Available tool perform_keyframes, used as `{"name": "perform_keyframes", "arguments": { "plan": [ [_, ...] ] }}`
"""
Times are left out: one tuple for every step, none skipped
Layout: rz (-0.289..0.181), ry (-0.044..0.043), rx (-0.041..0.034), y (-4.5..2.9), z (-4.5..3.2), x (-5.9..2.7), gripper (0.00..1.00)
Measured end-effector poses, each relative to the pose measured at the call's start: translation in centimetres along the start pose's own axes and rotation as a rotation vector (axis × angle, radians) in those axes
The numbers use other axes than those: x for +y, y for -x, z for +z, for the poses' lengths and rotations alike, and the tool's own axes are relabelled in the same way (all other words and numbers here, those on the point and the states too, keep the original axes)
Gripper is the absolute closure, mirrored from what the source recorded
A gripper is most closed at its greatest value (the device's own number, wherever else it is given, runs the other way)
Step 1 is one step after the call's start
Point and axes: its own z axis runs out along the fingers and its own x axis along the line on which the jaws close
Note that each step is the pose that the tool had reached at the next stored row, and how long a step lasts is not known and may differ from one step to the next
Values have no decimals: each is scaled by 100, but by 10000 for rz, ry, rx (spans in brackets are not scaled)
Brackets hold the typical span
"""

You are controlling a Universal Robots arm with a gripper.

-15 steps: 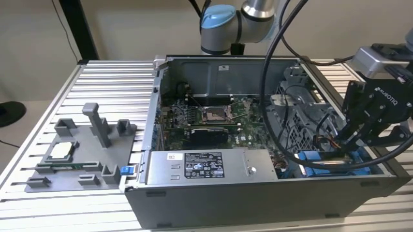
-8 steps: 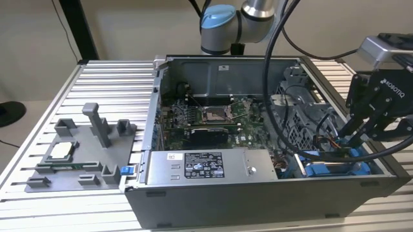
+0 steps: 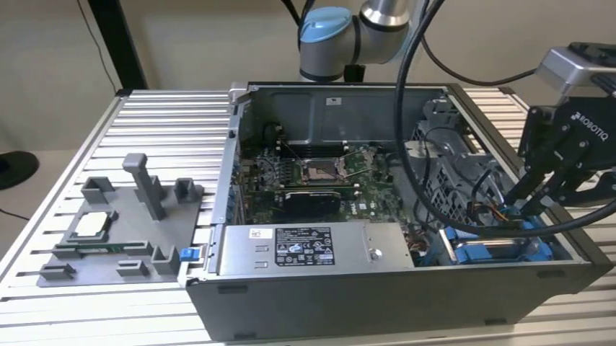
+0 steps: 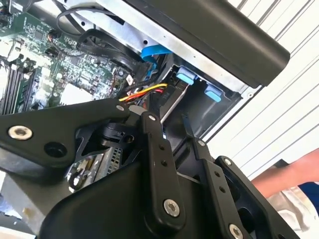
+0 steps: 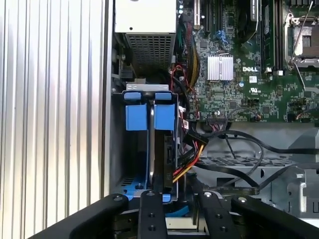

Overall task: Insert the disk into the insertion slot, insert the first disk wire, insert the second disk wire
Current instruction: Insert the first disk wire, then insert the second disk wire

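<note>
The gripper point(image 3: 521, 205) hangs nose-down over the drive bay, in the corner of the case point(image 3: 385, 306) at the exterior view's right. It is not clamped on anything.

Directly under it sits the disk point(image 5: 137, 117). Going by the blue carrier tabs level with the bay's mouth, it looks already home in the slot, standing on edge. In the first wrist view its long axis runs straight away from the gripper point(image 5: 182, 197) toward the power box point(image 5: 145, 30), so gripper and disk share one line.

Just beside the disk, on the board's side, the wires point(image 5: 191, 160) lie as a red, yellow and black bundle. They curve in toward the disk's end nearest the gripper. Their plug end is hidden behind the gripper's own black links, so I cannot say whether either wire is seated.

Past the bay lies the board point(image 3: 318, 173), flat on the case floor. Farther off, right beside the case on the table point(image 3: 164, 115), a grey jig point(image 3: 106, 245) stands at the exterior view's left.
</note>
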Motion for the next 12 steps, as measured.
{"name": "perform_keyframes", "arguments": {
  "plan": [
    [-1,1,-2,9,0,-17,0],
    [-1,1,-3,17,0,-32,0],
    [0,1,-2,30,1,-49,0],
    [0,1,-1,50,5,-62,0],
    [0,2,-1,75,13,-73,0],
    [0,1,-1,102,22,-83,0],
    [0,2,-2,131,31,-89,0],
    [0,1,-1,160,40,-94,0],
    [0,2,-2,185,50,-100,0],
    [0,2,-2,214,64,-106,0],
    [0,3,-3,236,78,-112,0],
    [0,4,-2,252,91,-120,0]
  ]
}}
